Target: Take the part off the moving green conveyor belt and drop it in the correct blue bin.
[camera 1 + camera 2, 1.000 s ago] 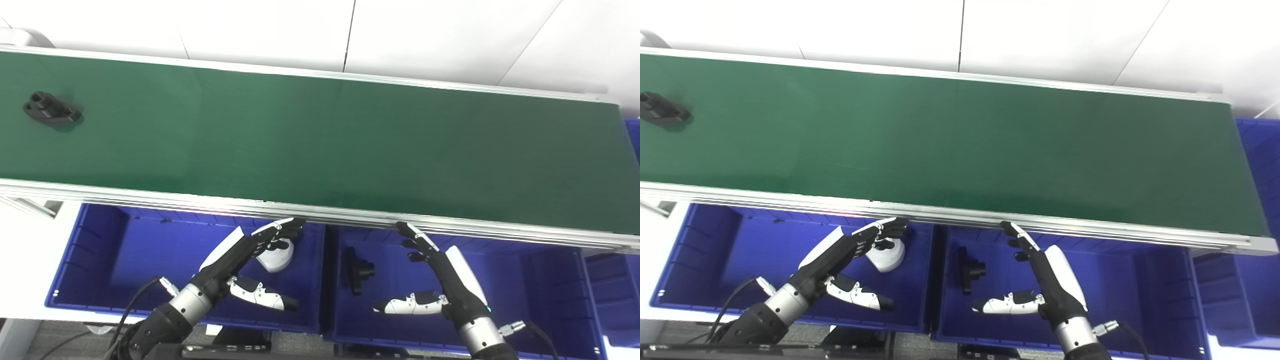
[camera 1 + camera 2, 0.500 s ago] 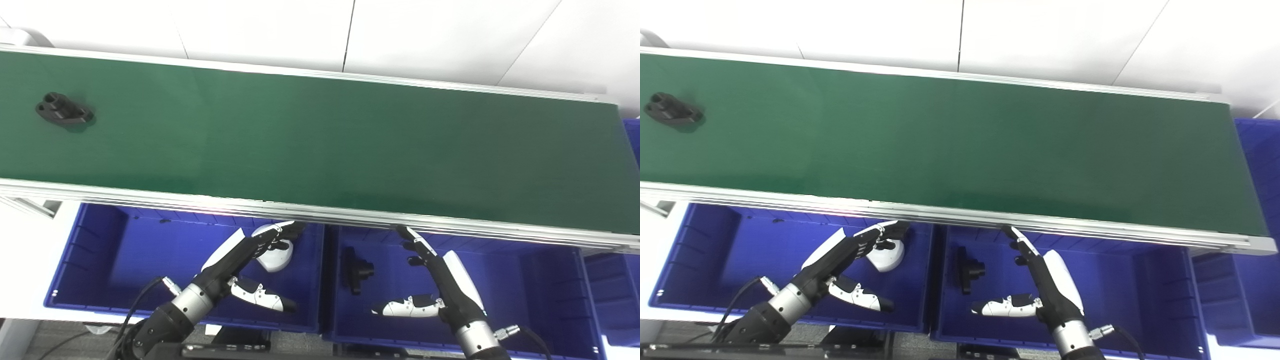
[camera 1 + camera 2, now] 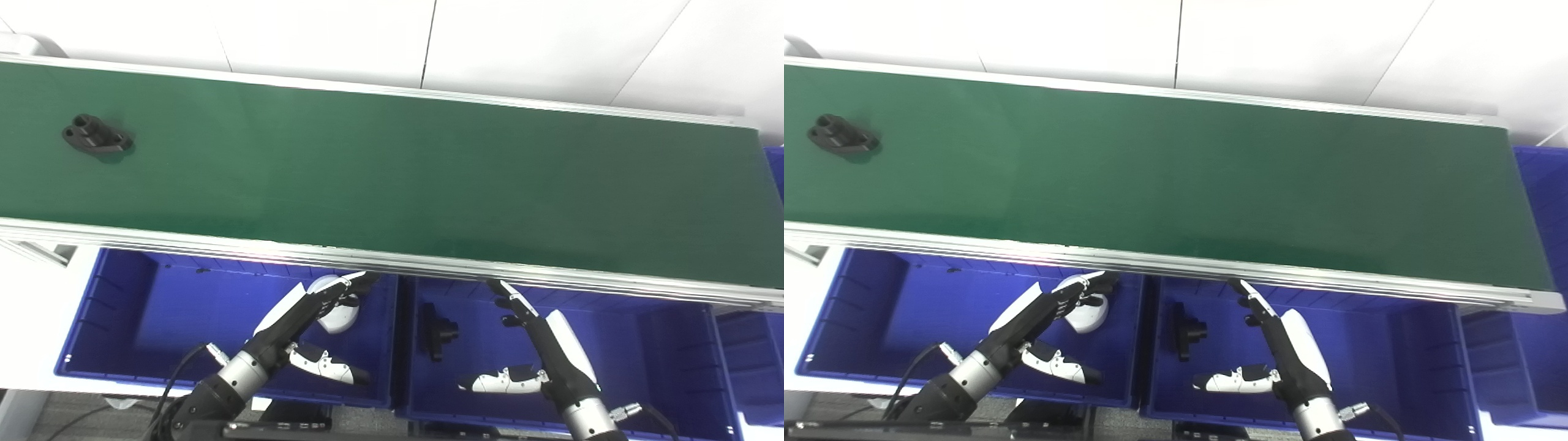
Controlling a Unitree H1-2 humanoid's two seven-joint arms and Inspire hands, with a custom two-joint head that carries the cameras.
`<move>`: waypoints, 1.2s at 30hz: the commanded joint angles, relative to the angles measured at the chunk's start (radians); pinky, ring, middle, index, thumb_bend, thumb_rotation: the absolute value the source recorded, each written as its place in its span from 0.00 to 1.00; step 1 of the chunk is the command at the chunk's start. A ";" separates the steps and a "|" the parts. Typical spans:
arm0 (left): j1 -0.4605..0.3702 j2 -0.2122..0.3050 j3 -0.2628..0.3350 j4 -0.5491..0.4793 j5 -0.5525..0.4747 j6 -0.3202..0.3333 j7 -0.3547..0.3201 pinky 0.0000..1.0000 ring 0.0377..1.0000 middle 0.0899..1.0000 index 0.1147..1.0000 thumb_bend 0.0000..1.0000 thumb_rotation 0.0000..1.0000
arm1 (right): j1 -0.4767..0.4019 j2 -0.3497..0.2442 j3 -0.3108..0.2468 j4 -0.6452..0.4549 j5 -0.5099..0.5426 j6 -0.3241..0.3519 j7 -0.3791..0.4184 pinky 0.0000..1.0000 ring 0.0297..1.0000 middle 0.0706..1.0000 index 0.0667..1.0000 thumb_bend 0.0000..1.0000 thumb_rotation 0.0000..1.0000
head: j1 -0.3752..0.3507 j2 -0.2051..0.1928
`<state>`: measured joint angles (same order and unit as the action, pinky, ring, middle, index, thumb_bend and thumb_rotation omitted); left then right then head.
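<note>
Waiting for pickup, both hands empty
Black part (image 3: pixel 97 133) rides far left on green belt (image 3: pixel 392 177); left hand (image 3: pixel 306 334) and right hand (image 3: pixel 539 349) hover splayed over blue bins (image 3: pixel 122 318), likely staged for arrival.

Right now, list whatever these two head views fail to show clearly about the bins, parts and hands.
- White part in the left blue bin: partly covered by the left hand; shape unclear.
- Black part in the middle blue bin: too small and dark for detail.
- Right-hand bin: cut off by the picture's edge; contents unseen.
- Black part on the conveyor belt: underside hidden.
- Right hand: wrist cut by the bottom edge.
</note>
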<state>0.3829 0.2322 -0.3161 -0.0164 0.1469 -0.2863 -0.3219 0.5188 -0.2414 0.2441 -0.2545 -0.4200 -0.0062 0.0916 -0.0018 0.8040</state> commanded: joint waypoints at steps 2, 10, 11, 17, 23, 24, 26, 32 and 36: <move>0.009 -0.006 -0.006 -0.004 0.006 -0.036 0.016 0.84 0.89 0.91 0.89 0.86 0.22 | 0.011 -0.009 -0.007 0.006 0.012 -0.081 -0.025 0.78 0.86 0.89 0.88 0.90 0.20 | 0.030 -0.022; 0.009 -0.034 -0.024 0.060 0.038 -0.062 0.036 0.84 0.88 0.89 0.87 0.88 0.24 | 0.009 -0.037 -0.020 0.092 0.048 -0.160 -0.036 0.80 0.88 0.89 0.89 0.91 0.22 | 0.201 -0.153; 0.007 -0.037 -0.025 0.073 0.037 -0.077 0.039 0.83 0.87 0.88 0.87 0.88 0.24 | 0.006 -0.039 -0.022 0.105 0.055 -0.171 -0.036 0.80 0.88 0.89 0.89 0.90 0.21 | 0.221 -0.173; -0.012 -0.050 -0.032 0.126 0.029 -0.131 0.049 0.77 0.82 0.85 0.83 0.88 0.18 | -0.007 -0.043 -0.023 0.150 0.040 -0.214 -0.050 0.77 0.87 0.88 0.89 0.91 0.18 | 0.239 -0.205; -0.014 -0.049 -0.030 0.129 0.049 -0.139 0.064 0.78 0.82 0.84 0.82 0.89 0.18 | -0.010 -0.035 -0.027 0.163 0.051 -0.226 -0.053 0.75 0.86 0.88 0.88 0.92 0.16 | 0.225 -0.203; -0.016 -0.048 -0.032 0.132 0.044 -0.139 0.061 0.78 0.83 0.84 0.83 0.89 0.18 | -0.010 -0.033 -0.028 0.166 0.052 -0.227 -0.055 0.76 0.86 0.88 0.88 0.92 0.15 | 0.224 -0.202; -0.018 -0.048 -0.034 0.135 0.035 -0.136 0.059 0.78 0.83 0.84 0.83 0.89 0.18 | -0.010 -0.032 -0.029 0.168 0.047 -0.228 -0.059 0.78 0.87 0.88 0.88 0.92 0.15 | 0.224 -0.202; -0.023 -0.046 -0.038 0.153 0.037 -0.156 0.066 0.77 0.83 0.84 0.83 0.89 0.18 | -0.008 -0.029 -0.026 0.174 0.050 -0.229 -0.066 0.77 0.86 0.87 0.87 0.92 0.14 | 0.192 -0.220; -0.028 -0.046 -0.038 0.167 0.034 -0.171 0.068 0.74 0.81 0.83 0.82 0.89 0.18 | -0.008 -0.027 -0.020 0.172 0.029 -0.239 -0.080 0.75 0.84 0.86 0.86 0.92 0.12 | 0.155 -0.224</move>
<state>0.3629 0.1878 -0.3526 0.1625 0.1854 -0.4168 -0.2629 0.5060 -0.2696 0.2251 -0.0648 -0.3828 -0.1767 0.0291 0.1535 0.5783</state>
